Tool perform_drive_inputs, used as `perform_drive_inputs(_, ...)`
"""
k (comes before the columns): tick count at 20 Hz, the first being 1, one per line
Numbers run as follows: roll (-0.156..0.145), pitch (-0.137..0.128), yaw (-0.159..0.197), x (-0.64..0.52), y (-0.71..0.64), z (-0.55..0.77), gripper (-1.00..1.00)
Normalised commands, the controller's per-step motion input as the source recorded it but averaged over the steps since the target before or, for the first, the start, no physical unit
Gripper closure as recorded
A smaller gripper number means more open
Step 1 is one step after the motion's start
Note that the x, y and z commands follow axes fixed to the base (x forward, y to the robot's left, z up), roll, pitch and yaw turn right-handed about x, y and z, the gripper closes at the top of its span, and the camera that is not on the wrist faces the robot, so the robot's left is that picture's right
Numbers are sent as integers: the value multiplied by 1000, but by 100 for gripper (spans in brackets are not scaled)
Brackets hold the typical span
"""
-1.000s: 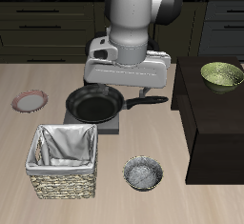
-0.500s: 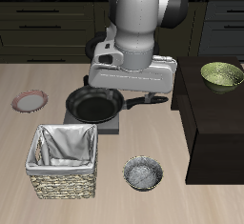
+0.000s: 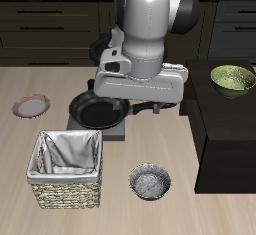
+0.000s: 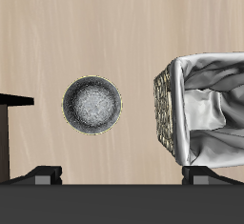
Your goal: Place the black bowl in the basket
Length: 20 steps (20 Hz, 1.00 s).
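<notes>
The gripper (image 4: 120,176) hangs above the table with its two fingertips spread wide and nothing between them. Below it, the black bowl (image 4: 92,105) sits upright on the wooden table (image 4: 114,28), just beside the basket (image 4: 202,109) but apart from it. In the exterior view the bowl (image 3: 150,182) lies at lower centre, the basket (image 3: 67,169) at lower left, and the frying pan (image 3: 98,111) sits behind them.

Pan (image 3: 97,109), pink plate (image 3: 31,105), green bowl (image 3: 232,78).
</notes>
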Motion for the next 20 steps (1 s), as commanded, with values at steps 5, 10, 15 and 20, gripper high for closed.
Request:
perform_drive_inputs(5, 1, 1, 31, 77, 50, -185, -100)
perform_drive_inputs(10, 0, 26, 2, 58, 36, -237, -100)
perform_drive_inputs(15, 1, 33, 9, 48, 89, -290, -100)
perform_drive_inputs(20, -1, 16, 8, 44, 40, -237, -100)
